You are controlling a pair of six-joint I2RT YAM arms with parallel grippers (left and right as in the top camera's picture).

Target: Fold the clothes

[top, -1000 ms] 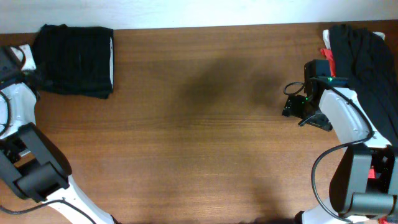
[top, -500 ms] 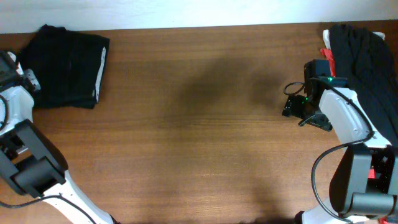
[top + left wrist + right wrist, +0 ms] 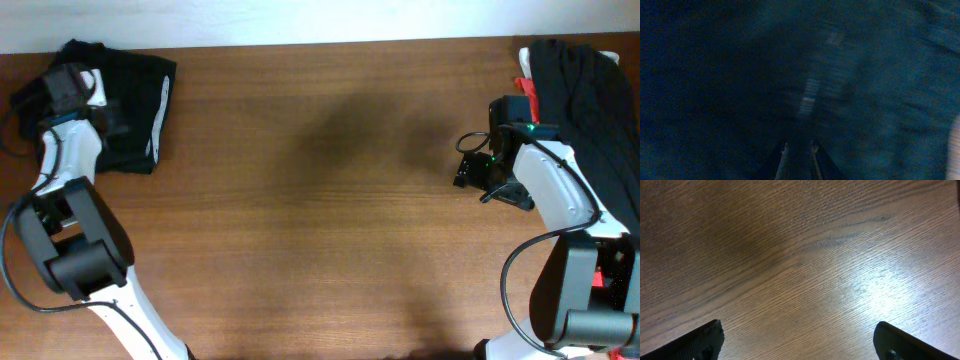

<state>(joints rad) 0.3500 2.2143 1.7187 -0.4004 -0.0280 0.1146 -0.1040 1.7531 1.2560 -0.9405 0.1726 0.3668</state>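
Observation:
A folded black garment point(image 3: 135, 100) with a white stripe along its right edge lies at the table's far left corner. My left gripper point(image 3: 105, 118) is over its left part. In the left wrist view the two fingertips point(image 3: 799, 150) stand close together, and dark blurred cloth point(image 3: 850, 75) fills the frame; I cannot tell whether cloth is pinched between them. My right gripper point(image 3: 472, 176) hovers over bare wood at the right, open and empty, with its fingers wide apart in the right wrist view point(image 3: 799, 340). A heap of black clothes point(image 3: 585, 100) lies at the far right edge.
The brown wooden table point(image 3: 320, 220) stretches between the two arms. A red object point(image 3: 526, 90) sticks out beside the heap at the right. The table's back edge meets a white wall just behind the folded garment.
The folded garment slid left and turned slightly a second ago, then stayed put. My left arm has swung from the table's left edge onto the garment. The right arm has not moved.

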